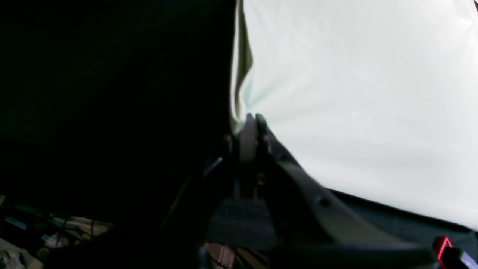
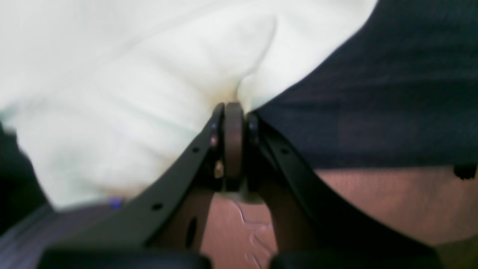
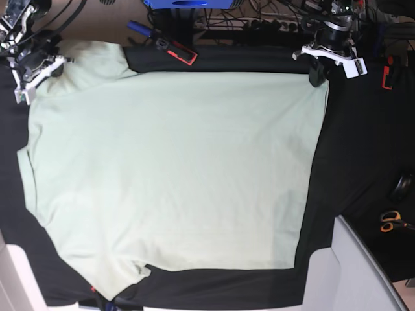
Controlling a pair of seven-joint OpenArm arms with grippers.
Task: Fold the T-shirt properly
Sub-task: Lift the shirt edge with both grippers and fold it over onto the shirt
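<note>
The pale mint-green T-shirt [image 3: 175, 168] lies spread flat on the black tablecloth [image 3: 356, 149], with one sleeve at the far left corner and another at the near left. My left gripper [image 3: 317, 79] is at the shirt's far right corner. In the left wrist view this gripper [image 1: 253, 118] is shut, pinching the cloth edge [image 1: 242, 93], which puckers toward the tips. My right gripper [image 3: 31, 83] sits at the far left by the sleeve. In the right wrist view it [image 2: 233, 107] is shut on a bunched fold of the T-shirt [image 2: 149, 74].
A red and black tool [image 3: 176, 50] lies just beyond the shirt's far edge, with cables and a blue box [image 3: 188, 3] behind it. Orange-handled scissors [image 3: 390, 221] and a dark round object [image 3: 403, 185] lie at the right. A grey panel [image 3: 356, 272] stands at the near right.
</note>
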